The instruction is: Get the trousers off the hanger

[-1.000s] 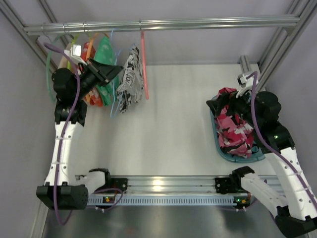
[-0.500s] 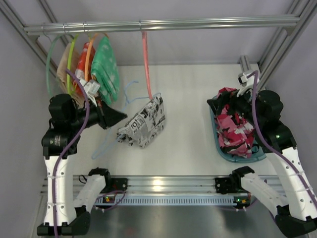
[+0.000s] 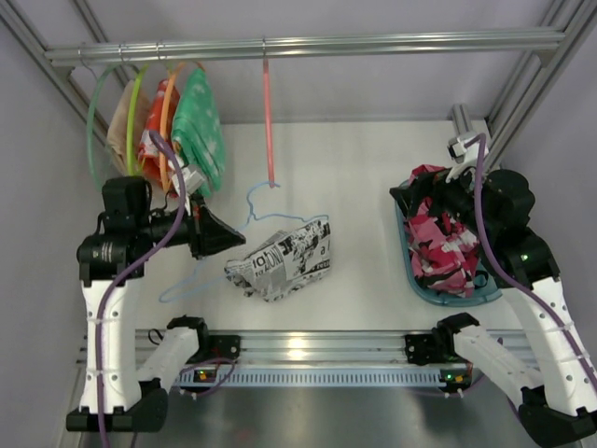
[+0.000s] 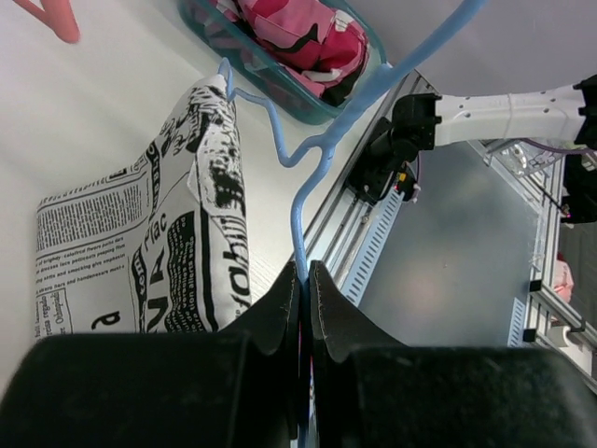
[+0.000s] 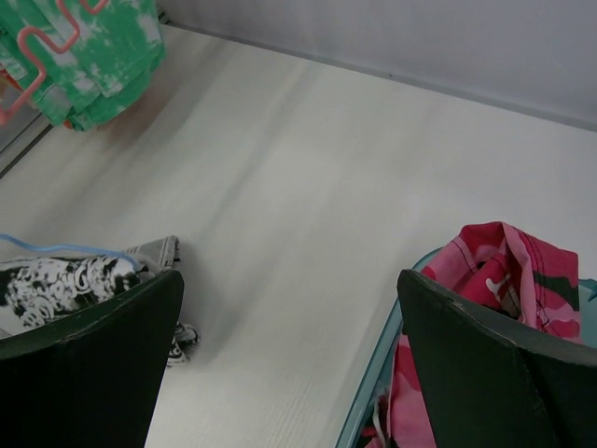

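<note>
The left hand [image 4: 303,278], pressed together on the thin wire of the light-blue hanger [image 3: 254,197], has lifted it off the far rail [image 3: 373,43], where it hung a second ago among other garments. It holds the hanger in the air well above the white surface [image 3: 364,187], left of centre. The newsprint trousers [image 3: 284,261] hang in the air there, apparently still threaded on the frame, so sliding them off remains. Their long axis runs from near left to far right, and the hook points far. The right hand [image 5: 289,299] hangs spread wide over the bin [image 3: 466,297] of pink clothes at right.
</note>
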`<state>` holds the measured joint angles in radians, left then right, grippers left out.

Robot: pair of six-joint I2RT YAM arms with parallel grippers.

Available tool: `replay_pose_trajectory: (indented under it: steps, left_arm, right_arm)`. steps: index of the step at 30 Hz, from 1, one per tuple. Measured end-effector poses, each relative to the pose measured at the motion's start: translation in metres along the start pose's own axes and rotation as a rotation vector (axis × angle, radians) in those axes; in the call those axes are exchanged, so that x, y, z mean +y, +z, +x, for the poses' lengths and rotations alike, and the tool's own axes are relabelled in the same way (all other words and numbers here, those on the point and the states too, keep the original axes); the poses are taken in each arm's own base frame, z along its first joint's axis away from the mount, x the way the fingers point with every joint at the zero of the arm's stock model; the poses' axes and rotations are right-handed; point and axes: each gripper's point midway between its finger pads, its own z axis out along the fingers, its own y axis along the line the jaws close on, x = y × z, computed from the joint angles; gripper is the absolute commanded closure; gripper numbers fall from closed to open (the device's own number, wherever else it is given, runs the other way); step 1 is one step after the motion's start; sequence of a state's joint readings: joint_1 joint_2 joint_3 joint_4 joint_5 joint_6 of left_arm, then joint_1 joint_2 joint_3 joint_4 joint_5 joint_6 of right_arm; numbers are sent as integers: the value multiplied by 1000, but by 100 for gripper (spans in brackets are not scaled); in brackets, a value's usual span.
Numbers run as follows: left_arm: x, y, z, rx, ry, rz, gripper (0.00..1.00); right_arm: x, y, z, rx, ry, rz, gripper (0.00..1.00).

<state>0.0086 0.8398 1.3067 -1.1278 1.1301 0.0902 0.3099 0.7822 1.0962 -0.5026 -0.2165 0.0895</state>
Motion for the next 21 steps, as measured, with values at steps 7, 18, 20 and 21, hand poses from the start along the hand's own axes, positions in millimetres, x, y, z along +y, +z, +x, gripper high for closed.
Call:
replay_pose_trajectory:
  steps: [7, 18, 20, 21]
  left_arm:
    - [33, 15, -54, 31, 31, -4, 100]
    - [-2, 119, -108, 143, 193, 114, 100]
    - [-2, 134, -117, 112, 151, 81, 100]
    - [-3, 141, -122, 93, 126, 62, 100]
  right_arm:
    - [4, 4, -6, -3, 11, -23, 1]
    - [5, 3, -18, -20, 10, -23, 1]
    - [5, -2, -22, -38, 5, -18, 1]
    - [5, -5, -24, -49, 0, -12, 0]
